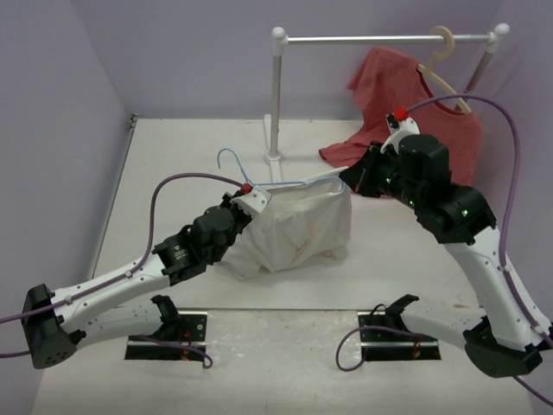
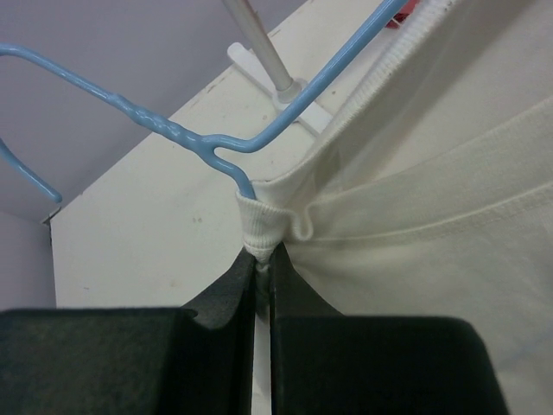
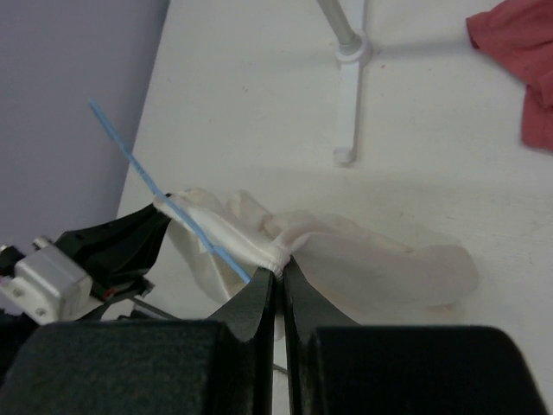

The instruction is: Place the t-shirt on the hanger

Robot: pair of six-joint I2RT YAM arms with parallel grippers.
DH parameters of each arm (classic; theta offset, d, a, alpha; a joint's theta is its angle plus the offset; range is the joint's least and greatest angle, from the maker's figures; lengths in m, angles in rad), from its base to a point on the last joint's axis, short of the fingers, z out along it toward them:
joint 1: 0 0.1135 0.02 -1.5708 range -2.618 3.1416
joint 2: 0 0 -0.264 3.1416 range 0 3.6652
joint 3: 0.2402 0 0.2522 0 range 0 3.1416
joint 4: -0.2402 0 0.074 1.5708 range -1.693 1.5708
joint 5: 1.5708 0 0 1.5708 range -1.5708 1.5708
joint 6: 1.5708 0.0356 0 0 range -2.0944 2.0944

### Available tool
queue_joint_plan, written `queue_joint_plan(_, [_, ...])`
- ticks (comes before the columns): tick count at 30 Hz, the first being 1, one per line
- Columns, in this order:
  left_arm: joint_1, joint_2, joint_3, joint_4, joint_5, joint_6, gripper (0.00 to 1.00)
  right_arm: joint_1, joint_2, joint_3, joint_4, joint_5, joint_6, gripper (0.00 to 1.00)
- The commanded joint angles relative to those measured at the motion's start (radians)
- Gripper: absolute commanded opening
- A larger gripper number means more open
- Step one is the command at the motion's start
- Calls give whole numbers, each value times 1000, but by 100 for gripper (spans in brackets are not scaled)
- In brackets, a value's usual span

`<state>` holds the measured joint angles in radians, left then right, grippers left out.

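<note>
- One t-shirt (image 1: 298,225), cream-white, held up at two points, lower folds on tabletop (image 1: 173,156); hanger (image 2: 164,124) wire enters its collar.
- Left gripper (image 2: 263,255): jaws pinched on collar rib.
- Right gripper (image 3: 278,275): jaws pinched on shirt fabric.

White garment rail (image 1: 371,39) at the back of the tabletop (image 1: 173,147), red t-shirt (image 1: 389,86) hanging from a beige hanger (image 1: 452,43) on it

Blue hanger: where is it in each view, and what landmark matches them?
Top view: left of centre, the hanger rises above the white shirt.
Left wrist: the hanger runs from upper left into the shirt collar.
Right wrist: the hanger is a thin diagonal left of centre.
Shared landmark: the white rack foot, beyond the hanger in every view.
</note>
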<state>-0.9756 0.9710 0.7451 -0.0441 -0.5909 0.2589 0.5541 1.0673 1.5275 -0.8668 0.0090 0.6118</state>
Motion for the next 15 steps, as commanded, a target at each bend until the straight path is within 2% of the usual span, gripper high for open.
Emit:
queue_joint_plan(1, [2, -2, 36, -40, -26, 56, 0, -11, 89, 70, -31, 164, -57, 0])
queue_joint_plan(5, [-8, 61, 66, -84, -64, 80, 0, -6, 219, 163, -105, 63, -89, 0])
queue_joint_plan(9, [-14, 108, 81, -92, -203, 62, 0, -6, 163, 133, -87, -26, -116, 0])
queue_joint_plan(15, [6, 90, 97, -68, -350, -8, 0, -10, 12, -55, -86, 205, -118, 0])
